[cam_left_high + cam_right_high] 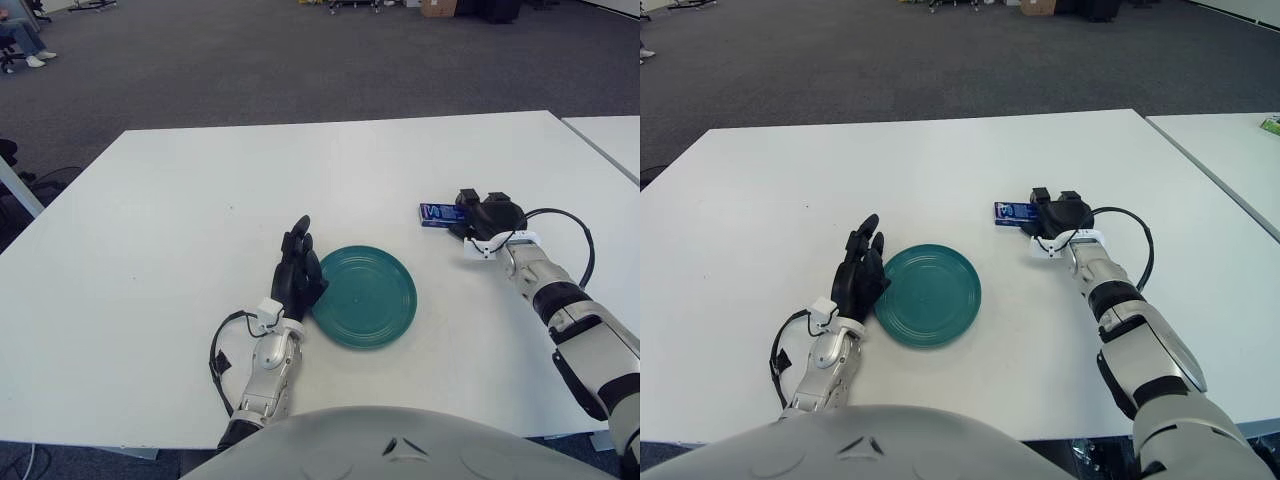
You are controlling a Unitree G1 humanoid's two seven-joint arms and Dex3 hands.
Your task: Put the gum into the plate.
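Observation:
The gum (438, 214), a flat blue pack, lies on the white table (200, 200) to the upper right of the green plate (365, 296). My right hand (484, 212) is at the pack's right end, fingers raised and spread over it and not closed around it. I cannot tell whether they touch it. My left hand (298, 268) stands upright with fingers extended against the plate's left rim and holds nothing. Nothing lies in the plate.
A second white table (610, 135) adjoins on the right across a narrow gap. Dark carpet lies beyond the far edge, with a seated person (20, 35) far off at the back left.

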